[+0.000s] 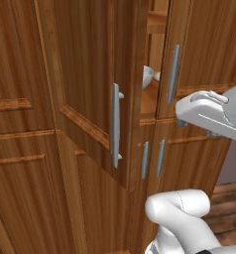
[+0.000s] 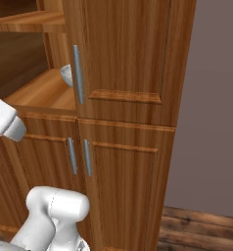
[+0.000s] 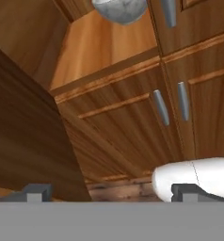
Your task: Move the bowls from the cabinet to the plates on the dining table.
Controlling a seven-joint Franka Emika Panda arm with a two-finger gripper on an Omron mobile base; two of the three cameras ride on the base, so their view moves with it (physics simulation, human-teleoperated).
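Observation:
The tall brown cabinet (image 1: pixel 21 149) has its upper left door (image 1: pixel 90 74) swung open towards me. On the wooden shelf (image 2: pixel 40 93) inside stands the grey-white marbled bowl (image 1: pixel 147 77), half hidden behind the right door's edge (image 2: pixel 66 74) and cut by the top of the hand view (image 3: pixel 119 9). A small pale shape (image 1: pixel 157 76) sits beside it; too little shows to name it. My gripper (image 3: pixel 111 193) is open and empty, below and in front of the shelf, with its fingertips (image 3: pixel 36 192) set wide apart. The plates and dining table are out of view.
The open door's inner face hangs close on the left of the hand. The shut upper right door (image 2: pixel 133 54) and the lower doors (image 2: pixel 123 186) carry grey bar handles (image 2: pixel 78 73). A grey wall (image 2: pixel 216 98) and wooden floor (image 2: pixel 201 230) lie to the right.

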